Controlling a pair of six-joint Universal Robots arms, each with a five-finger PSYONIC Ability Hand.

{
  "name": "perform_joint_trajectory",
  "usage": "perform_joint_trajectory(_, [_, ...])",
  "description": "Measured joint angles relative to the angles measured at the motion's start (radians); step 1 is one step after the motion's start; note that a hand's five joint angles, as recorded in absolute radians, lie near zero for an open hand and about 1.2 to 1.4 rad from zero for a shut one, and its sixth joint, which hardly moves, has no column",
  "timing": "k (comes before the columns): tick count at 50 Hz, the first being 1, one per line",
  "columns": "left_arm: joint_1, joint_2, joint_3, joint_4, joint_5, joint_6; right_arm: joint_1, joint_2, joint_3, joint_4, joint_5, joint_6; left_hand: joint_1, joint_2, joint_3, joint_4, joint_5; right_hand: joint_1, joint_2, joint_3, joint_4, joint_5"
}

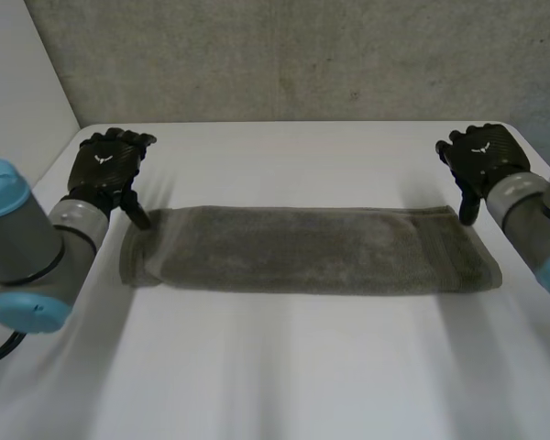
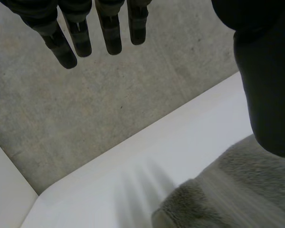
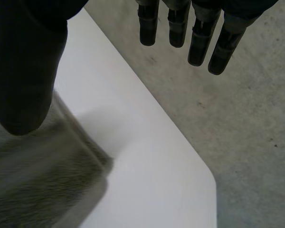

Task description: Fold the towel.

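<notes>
A grey towel (image 1: 307,249) lies flat on the white table (image 1: 275,367), folded into a long strip running left to right. My left hand (image 1: 110,165) hovers at the strip's far left corner with its thumb pointing down at the cloth. In the left wrist view its fingers (image 2: 80,33) are straight and apart from the thumb (image 2: 268,85), holding nothing, above the towel (image 2: 237,190). My right hand (image 1: 481,156) stands the same way at the far right corner. Its fingers (image 3: 199,38) are straight and its thumb (image 3: 23,71) is over the towel (image 3: 33,175).
A concrete wall (image 1: 302,55) rises just behind the table's far edge. A white panel (image 1: 18,82) stands at the left side. The rounded far right table corner (image 3: 206,175) is close to my right hand.
</notes>
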Motion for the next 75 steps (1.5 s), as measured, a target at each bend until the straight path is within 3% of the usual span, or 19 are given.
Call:
perform_joint_trajectory(8, [-0.014,0.119,-0.193,0.037,0.004,0.000,-0.023,-0.187,0.304,-0.042,-0.060,0.001,0.000,-0.003,0.000,0.000,0.000,-0.004,0.000,0.000,0.000,0.000])
perform_joint_trajectory(20, [-0.011,0.066,-0.265,0.129,-0.004,0.002,-0.144,-0.134,0.466,-0.185,-0.116,-0.002,0.000,-0.003,0.000,0.000,0.000,0.044,0.004,0.019,0.010,0.046])
perform_joint_trajectory(27, [0.001,0.055,-0.277,0.170,-0.011,0.002,-0.184,-0.042,0.452,-0.209,-0.146,-0.002,0.000,-0.003,0.000,0.000,0.000,0.148,0.100,0.127,0.116,0.166])
perform_joint_trajectory(33, [0.004,0.053,-0.286,0.185,-0.011,0.002,-0.196,0.003,0.433,-0.231,-0.169,0.004,0.000,-0.003,0.000,0.000,0.000,0.402,0.380,0.388,0.370,0.405])
perform_joint_trajectory(38, [0.003,0.053,-0.290,0.188,-0.011,0.002,-0.198,0.021,0.424,-0.261,-0.176,0.009,-0.001,-0.003,0.000,0.000,-0.017,0.513,0.464,0.488,0.474,0.510])
perform_joint_trajectory(45, [0.003,0.052,-0.293,0.189,-0.012,0.002,-0.205,0.043,0.415,-0.300,-0.178,0.014,-0.004,-0.003,0.000,0.000,-0.017,1.085,1.047,1.057,1.050,1.078])
perform_joint_trajectory(58, [0.004,0.052,-0.300,0.190,-0.013,0.002,-0.276,0.043,0.394,-0.311,-0.176,0.007,-0.004,-0.003,0.000,0.000,-0.017,1.095,1.054,1.080,1.078,1.098])
perform_joint_trajectory(65, [0.004,0.052,-0.306,0.191,-0.012,0.002,-0.379,0.036,0.354,-0.272,-0.177,-0.016,-0.004,-0.003,-0.001,0.000,-0.017,1.095,1.054,1.080,1.078,1.098])
perform_joint_trajectory(69, [0.003,0.053,-0.311,0.191,-0.012,0.002,-0.459,0.030,0.295,-0.226,-0.176,-0.066,-0.004,-0.003,-0.001,0.000,-0.017,1.095,1.054,1.080,1.078,1.098])
perform_joint_trajectory(75, [0.000,0.056,-0.319,0.191,-0.012,0.001,-0.485,0.025,0.170,-0.120,-0.164,-0.180,-0.004,-0.003,-0.001,0.000,-0.017,1.098,1.054,1.084,1.078,1.098])
